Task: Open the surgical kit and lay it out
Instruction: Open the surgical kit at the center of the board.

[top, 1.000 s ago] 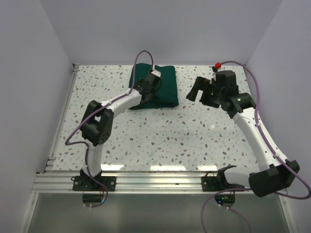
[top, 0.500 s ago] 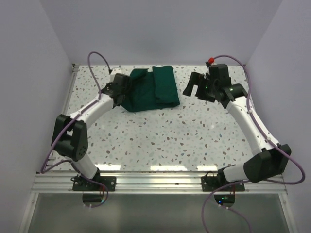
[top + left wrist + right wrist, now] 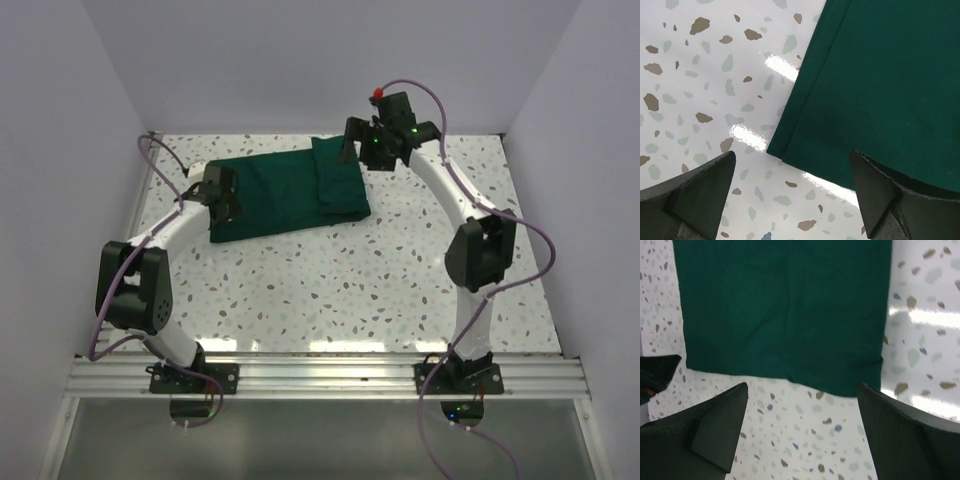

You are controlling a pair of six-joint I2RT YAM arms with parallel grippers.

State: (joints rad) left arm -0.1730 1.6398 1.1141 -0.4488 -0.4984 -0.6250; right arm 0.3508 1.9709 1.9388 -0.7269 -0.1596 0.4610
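Top external | dark green cloth (image 3: 285,190) lies partly unfolded, far middle of table (image 3: 400,270) | left gripper (image 3: 222,195) spread wide, empty, at its left hem | right gripper (image 3: 360,150) spread wide, empty, near far-right corner | likely soft, limp, light: pinch hem corners

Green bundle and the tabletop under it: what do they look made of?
Green bundle: woven fabric by the look, matte dark green, with a folded, hemmed edge and soft creases and no shine. Tabletop: hard and glossy, white with grey and brown flecks like terrazzo, with bright light reflections on it. Whether it is stone or printed laminate, I cannot tell.
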